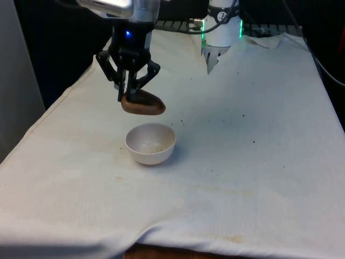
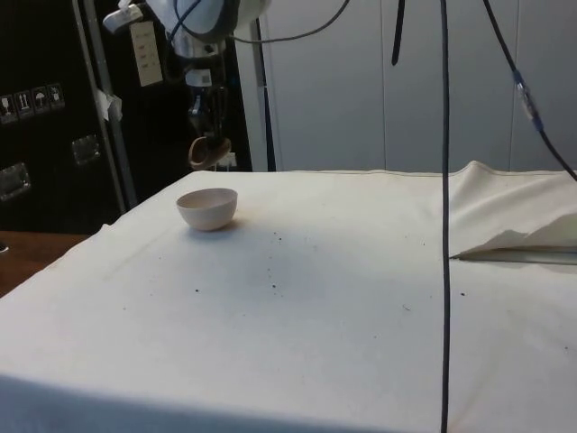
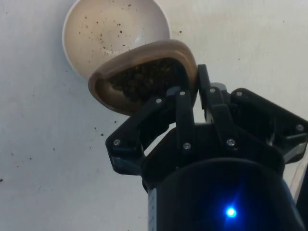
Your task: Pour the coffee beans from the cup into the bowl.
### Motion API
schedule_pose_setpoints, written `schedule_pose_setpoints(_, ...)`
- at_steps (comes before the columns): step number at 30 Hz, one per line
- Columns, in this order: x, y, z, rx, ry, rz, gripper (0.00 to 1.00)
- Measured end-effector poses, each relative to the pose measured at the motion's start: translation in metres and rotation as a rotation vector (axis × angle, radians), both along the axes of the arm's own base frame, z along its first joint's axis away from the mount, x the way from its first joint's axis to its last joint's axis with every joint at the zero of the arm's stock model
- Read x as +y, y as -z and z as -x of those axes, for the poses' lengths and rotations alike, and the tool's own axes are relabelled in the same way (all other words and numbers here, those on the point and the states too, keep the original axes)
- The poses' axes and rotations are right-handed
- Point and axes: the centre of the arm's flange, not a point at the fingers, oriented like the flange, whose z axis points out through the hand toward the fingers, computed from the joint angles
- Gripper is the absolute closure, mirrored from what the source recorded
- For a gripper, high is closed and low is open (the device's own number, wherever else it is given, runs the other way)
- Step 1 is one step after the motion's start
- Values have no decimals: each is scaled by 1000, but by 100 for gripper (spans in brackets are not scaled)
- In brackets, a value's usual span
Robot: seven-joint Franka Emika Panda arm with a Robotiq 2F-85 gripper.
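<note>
A brown cup (image 1: 143,104) hangs tilted just above the white bowl (image 1: 151,143), a little towards the front view's left and far side of it. My gripper (image 1: 129,91) is shut on the cup's rim. In the wrist view the cup (image 3: 144,72) holds dark coffee beans, its mouth leaning towards the bowl (image 3: 115,33), which holds a few specks. From the side the cup (image 2: 207,152) hangs above and behind the bowl (image 2: 207,208).
Small dark crumbs (image 1: 243,114) lie scattered on the white cloth (image 1: 242,178). The cloth is rumpled into a fold (image 2: 514,234) near the robot's end. A black cable (image 2: 444,225) hangs in front of the side camera.
</note>
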Motion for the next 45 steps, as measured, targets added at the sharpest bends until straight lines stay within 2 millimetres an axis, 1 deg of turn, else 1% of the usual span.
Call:
schedule_pose_setpoints(12, 3, 5, -1, 6, -6, 17, 100)
schedule_pose_setpoints(23, 3, 6, -4, 8, -6, 78, 100)
schedule_pose_setpoints(35, 8, 14, -11, 11, 0, 163, 100)
schedule_pose_setpoints(45, 8, 15, -13, 14, -3, 223, 100)
